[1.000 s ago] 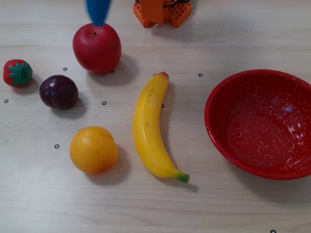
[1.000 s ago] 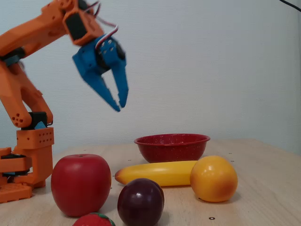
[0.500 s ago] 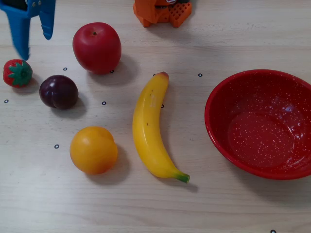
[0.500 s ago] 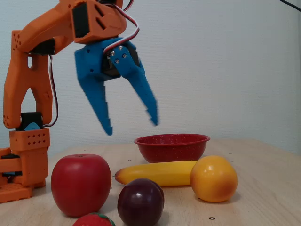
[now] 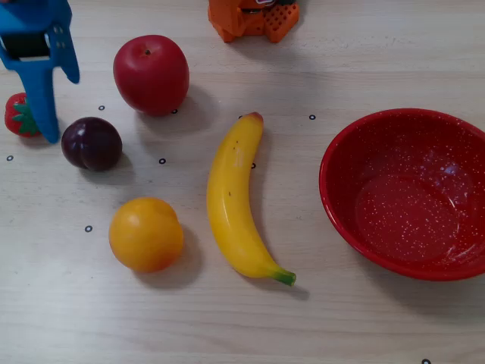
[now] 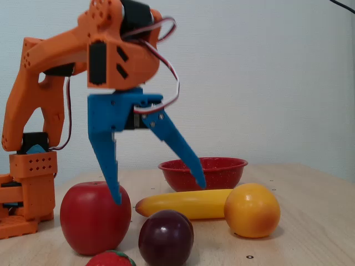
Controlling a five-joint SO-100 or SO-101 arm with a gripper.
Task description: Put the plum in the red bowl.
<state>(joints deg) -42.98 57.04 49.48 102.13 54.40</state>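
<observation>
Gripper [image 6: 158, 194] position differs by view. In a fixed view from table level, the blue jaws are spread wide and hang above the fruit, with nothing between them. One fingertip [image 6: 116, 197] sits in front of the apple [image 6: 94, 224]; the other points toward the red bowl [image 6: 203, 172]. In a fixed view from above, only part of the gripper [image 5: 57, 106] enters at the top left corner. There one finger [image 5: 45, 106] covers part of the strawberry [image 5: 14, 115].

The plum [image 5: 92, 142] lies on the table [image 5: 242, 326], just right of that finger in the view from above. Whether finger and plum touch cannot be told from that view. The view from table level shows the plum [image 6: 166, 237] below the open jaws, clear of both fingertips. The red bowl [image 5: 408, 193] stands empty, well apart from the gripper, beyond the banana [image 5: 236, 201]. The orange [image 5: 145, 233] lies below the plum in the view from above.

Compared with half a second earlier, the gripper has come down and its fingers reach nearer the plum. The jaw opening is wider than one second ago. All fruit and the bowl stand unchanged.
</observation>
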